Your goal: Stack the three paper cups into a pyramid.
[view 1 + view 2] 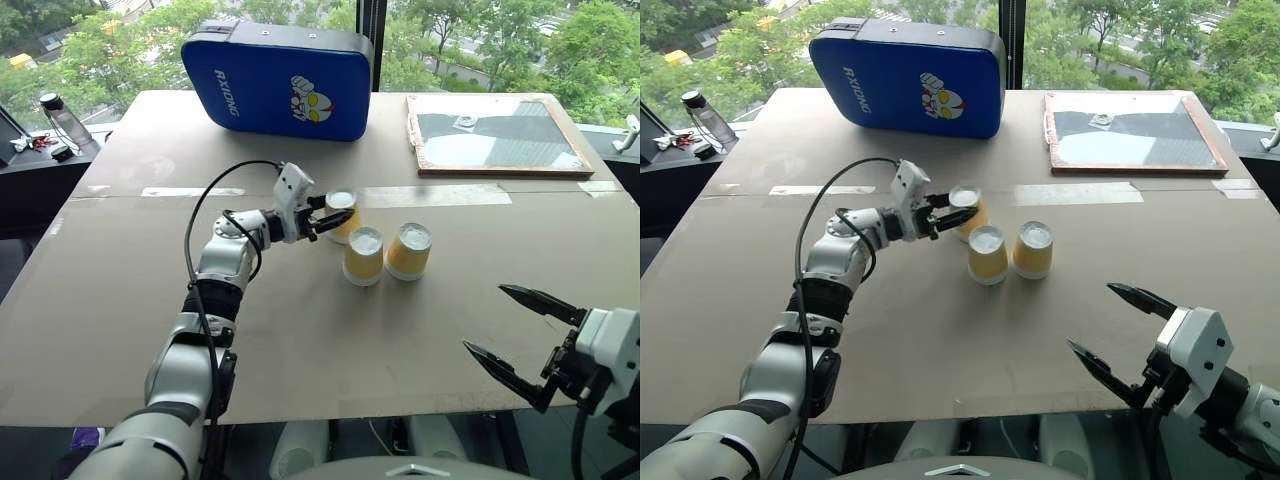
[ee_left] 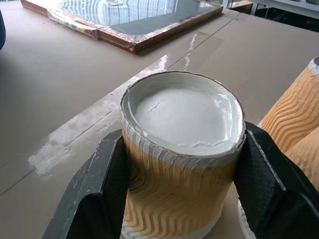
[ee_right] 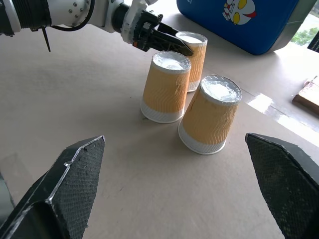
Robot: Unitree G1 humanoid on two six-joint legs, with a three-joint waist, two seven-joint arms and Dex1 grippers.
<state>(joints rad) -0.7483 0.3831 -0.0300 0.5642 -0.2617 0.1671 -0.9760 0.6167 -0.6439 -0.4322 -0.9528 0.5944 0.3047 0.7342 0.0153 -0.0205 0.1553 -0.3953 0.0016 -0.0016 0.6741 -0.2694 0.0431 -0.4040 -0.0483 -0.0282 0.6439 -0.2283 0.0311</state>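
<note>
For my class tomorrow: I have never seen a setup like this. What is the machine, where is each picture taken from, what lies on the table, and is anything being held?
This is a humanoid robot with two arms, each ending in a gripper of two black fingers. Two pictures come from cameras in its head, looking down over the arms. The other two come from cameras on its wrists, looking along the fingers.

On the brown table three yellow-orange paper cups stand upside down: a far cup, a middle cup and a right cup. Further back lie a blue case and a framed board.

The left gripper is shut on the far cup; its wrist view shows a finger pressing each side. The right gripper hangs open near the table's front edge, holding nothing. No cup is stacked yet.
</note>
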